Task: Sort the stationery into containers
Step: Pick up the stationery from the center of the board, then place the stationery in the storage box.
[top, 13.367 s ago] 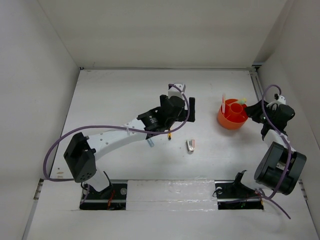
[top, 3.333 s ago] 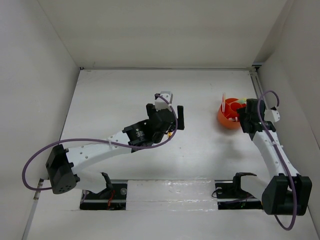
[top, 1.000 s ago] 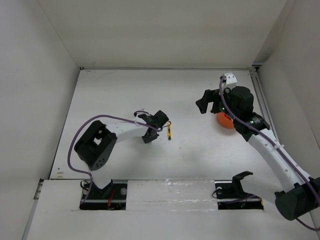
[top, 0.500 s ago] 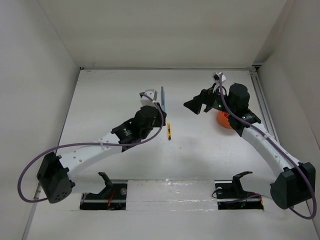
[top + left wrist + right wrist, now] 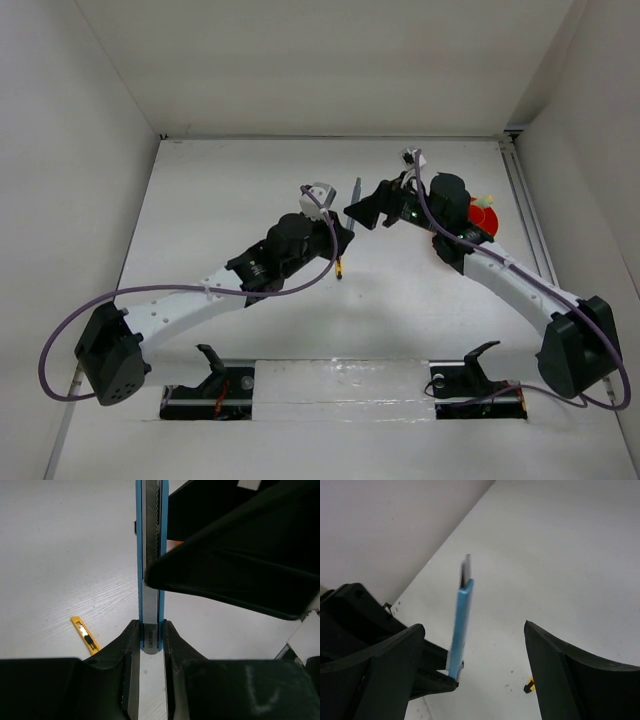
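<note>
My left gripper [image 5: 347, 228] is shut on the lower end of a blue utility knife [image 5: 356, 196], holding it upright above the table. In the left wrist view the blue knife [image 5: 150, 555] runs straight up from between my fingers [image 5: 125, 645]. My right gripper [image 5: 368, 206] is open and straddles the knife's upper part. In the right wrist view the knife [image 5: 461, 625] stands between the two fingertips [image 5: 395, 650], close to the left one. A yellow-black cutter [image 5: 340, 267] lies on the table below. The orange tub [image 5: 487, 222] is partly hidden behind the right arm.
A pale yellow pen [image 5: 487, 201] sticks out of the tub. The yellow-black cutter [image 5: 86, 635] shows on the table in the left wrist view, and its end [image 5: 529, 684] in the right wrist view. White walls close in the table at the back and on both sides.
My left gripper carried the blue knife to the right, toward the right gripper. The right gripper came left around the knife, and its jaws narrowed a little.
</note>
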